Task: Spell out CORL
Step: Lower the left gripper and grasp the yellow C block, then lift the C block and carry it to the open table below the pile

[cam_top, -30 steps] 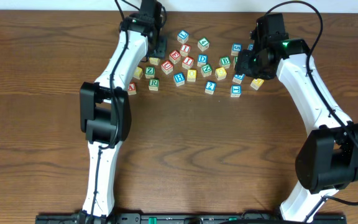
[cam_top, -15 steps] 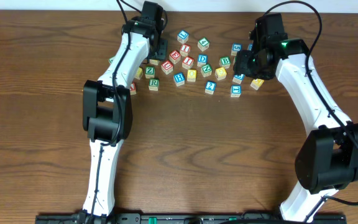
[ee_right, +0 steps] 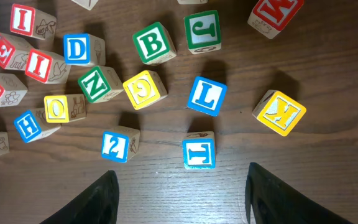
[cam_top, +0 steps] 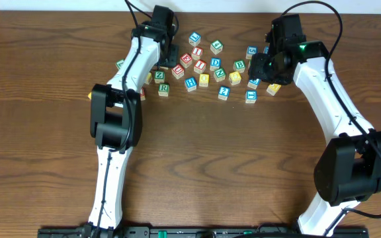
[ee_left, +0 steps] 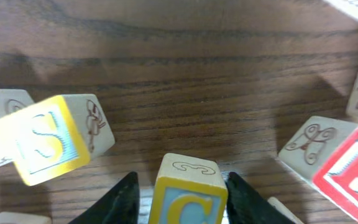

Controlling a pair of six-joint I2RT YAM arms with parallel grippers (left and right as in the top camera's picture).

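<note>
A yellow-edged cube with a C (ee_left: 188, 193) on a blue face stands on the wood between my left gripper's (ee_left: 182, 182) black fingers. The right finger lies against it and the left finger stands a sliver off, so the jaws are open. From overhead the left gripper (cam_top: 169, 51) covers that cube at the cluster's left end. The yellow K cube (ee_right: 58, 107) (cam_top: 204, 79) and the blue L cube (ee_right: 206, 96) lie below my right gripper (ee_right: 188, 190), which hangs open and empty at the cluster's right end (cam_top: 264, 65). The green R cube (cam_top: 163, 88) sits left of the middle.
Several other letter cubes crowd the back of the table: a yellow S (ee_left: 51, 146), a red E (ee_left: 347, 174), a green Z (ee_right: 98, 83), a yellow G (ee_right: 145, 89), a blue T (ee_right: 199, 154) and a yellow O (ee_right: 280, 112). Bare wood (cam_top: 204, 165) lies in front.
My left gripper has come down a little over the cluster's left end. Its arm's middle joint has swung right. The right arm has not moved.
</note>
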